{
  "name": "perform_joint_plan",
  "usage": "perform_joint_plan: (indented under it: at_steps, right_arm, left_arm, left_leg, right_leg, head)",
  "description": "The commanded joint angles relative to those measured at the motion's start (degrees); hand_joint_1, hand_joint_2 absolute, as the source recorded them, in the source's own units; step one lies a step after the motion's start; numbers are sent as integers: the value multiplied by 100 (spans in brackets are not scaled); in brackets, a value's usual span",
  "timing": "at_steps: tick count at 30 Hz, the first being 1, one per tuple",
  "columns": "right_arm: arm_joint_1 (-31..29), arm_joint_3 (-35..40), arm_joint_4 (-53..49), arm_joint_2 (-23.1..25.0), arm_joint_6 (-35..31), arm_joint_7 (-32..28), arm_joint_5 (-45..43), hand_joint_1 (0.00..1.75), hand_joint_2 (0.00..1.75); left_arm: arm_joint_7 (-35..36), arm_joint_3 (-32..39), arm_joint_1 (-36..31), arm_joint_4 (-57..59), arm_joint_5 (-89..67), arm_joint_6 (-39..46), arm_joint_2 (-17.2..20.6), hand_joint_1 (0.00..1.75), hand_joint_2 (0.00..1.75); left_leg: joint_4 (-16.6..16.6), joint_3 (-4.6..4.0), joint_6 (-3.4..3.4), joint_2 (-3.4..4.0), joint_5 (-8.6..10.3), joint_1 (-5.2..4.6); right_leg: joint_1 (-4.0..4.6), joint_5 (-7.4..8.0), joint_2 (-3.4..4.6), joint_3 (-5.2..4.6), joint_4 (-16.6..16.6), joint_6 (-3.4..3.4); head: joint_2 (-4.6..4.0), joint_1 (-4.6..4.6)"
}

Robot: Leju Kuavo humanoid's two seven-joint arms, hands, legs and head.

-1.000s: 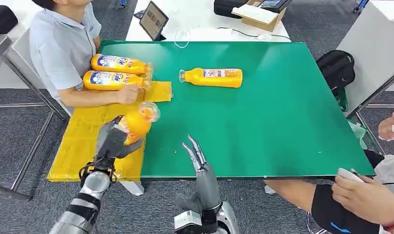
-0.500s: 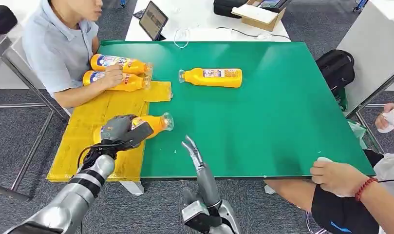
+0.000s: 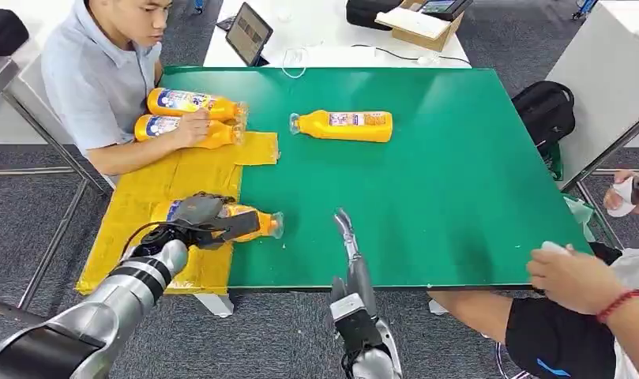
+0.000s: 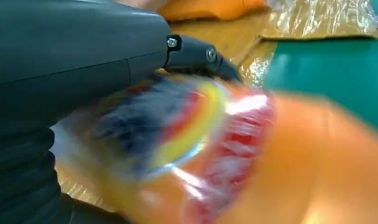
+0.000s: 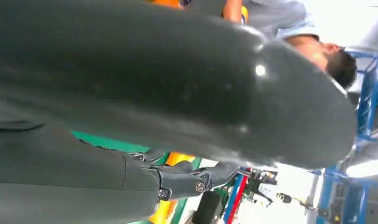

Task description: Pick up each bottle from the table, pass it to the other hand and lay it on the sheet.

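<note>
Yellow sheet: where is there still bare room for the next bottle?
The yellow sheet is bare between the person's two bottles and the bottle gripped by the left hand, and along its near left corner. The far end is crowded by those bottles and the person's hand.
</note>
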Motion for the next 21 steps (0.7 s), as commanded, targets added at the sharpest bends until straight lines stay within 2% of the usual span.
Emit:
perform_joint_plan:
  at_steps: [1, 3, 7, 10, 12, 14, 19, 21]
  right_arm:
    - [-51, -229, 130, 0, -206, 4, -127, 0, 0]
    - [-25, -224, 93, -51, -375, 4, -151, 0, 0]
    - [-44, -255, 92, -70, -399, 4, -231, 0, 0]
    - [-78, -151, 70, -138, -502, 4, -299, 0, 0]
    - [-63, -98, 66, -180, -603, 4, -304, 0, 0]
    - [-27, -106, 38, -180, -609, 4, -298, 0, 0]
    - [-27, -106, 38, -180, -609, 4, -298, 0, 0]
    - [1, -101, 39, -180, -686, 4, -266, 0, 0]
  left_arm:
    - [-652, 364, -123, 89, 590, 5, -81, 0, 175]
    - [-1043, 573, 47, -364, 1113, -282, -126, 0, 175]
    - [-1150, 695, 185, -676, 1524, -611, -144, 0, 175]
    - [-1530, 877, 508, -1425, 2600, -1107, -109, 0, 175]
    - [-1698, 1016, 913, -2364, 3261, -909, -116, 0, 175]
    - [-1707, 1065, 1066, -2746, 3390, -794, -151, 0, 175]
    - [-1707, 1065, 1066, -2746, 3390, -794, -151, 0, 175]
    - [-2011, 1245, 1440, -3585, 3823, -193, -251, 0, 175]
  left_leg:
    - [-1, 30, -6, 5, -13, 5]
    - [1, 29, -4, -3, -12, 5]
    - [4, 23, -1, -3, -11, 3]
    - [-1, 14, -1, 2, -4, 0]
    - [-1, 14, -2, 6, -5, -1]
    - [-1, 17, -2, 3, -8, -1]
    - [3, 23, -4, 4, -12, 2]
    - [2, 19, -4, 3, -10, 3]
  right_leg:
    - [5, -11, 5, 30, -2, -12]
    - [5, -13, -4, 33, -1, -11]
    - [3, -13, -4, 27, 1, -8]
    - [0, -5, 1, 16, -3, -7]
    - [0, -5, 4, 15, -2, -7]
    - [1, -8, 1, 18, -3, -8]
    - [3, -12, 2, 22, 3, -11]
    - [5, -9, 1, 21, -2, -9]
  head:
    - [0, -2]
    - [0, 0]
    - [0, 0]
    - [0, 2]
    - [0, 0]
    - [0, 2]
    - [0, -2]
    - [0, -2]
